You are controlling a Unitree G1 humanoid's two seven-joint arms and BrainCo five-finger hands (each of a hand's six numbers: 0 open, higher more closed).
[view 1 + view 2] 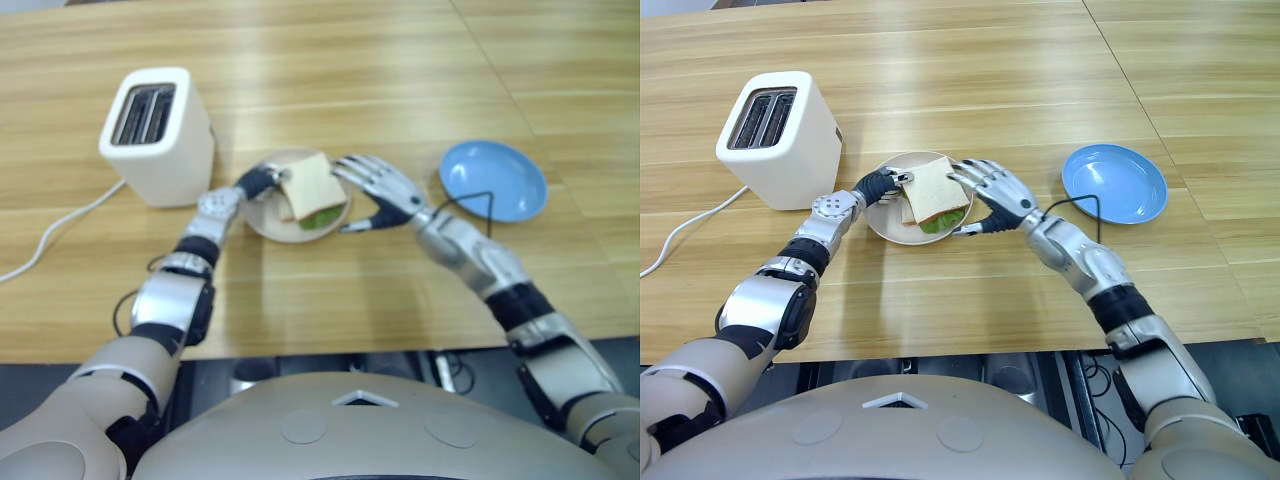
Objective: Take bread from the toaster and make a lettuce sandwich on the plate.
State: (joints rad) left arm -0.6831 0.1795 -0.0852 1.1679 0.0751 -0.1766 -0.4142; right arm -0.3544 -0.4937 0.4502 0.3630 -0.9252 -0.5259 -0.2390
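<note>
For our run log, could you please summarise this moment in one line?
bread over lettuce on plate | left hand at bread's left edge | right hand open at plate's right rim | toaster left of plate

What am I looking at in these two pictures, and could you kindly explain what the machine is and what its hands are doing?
This is a humanoid robot seen from its own head: both pictures come from a stereo camera's two eyes, looking down at a wooden table. On it are a white toaster, a beige plate and a blue plate. The beige plate holds lettuce under a bread slice. The left hand is at the slice's left corner; whether it grips it is unclear. The right hand hovers open by the plate's right side, holding nothing.
</note>
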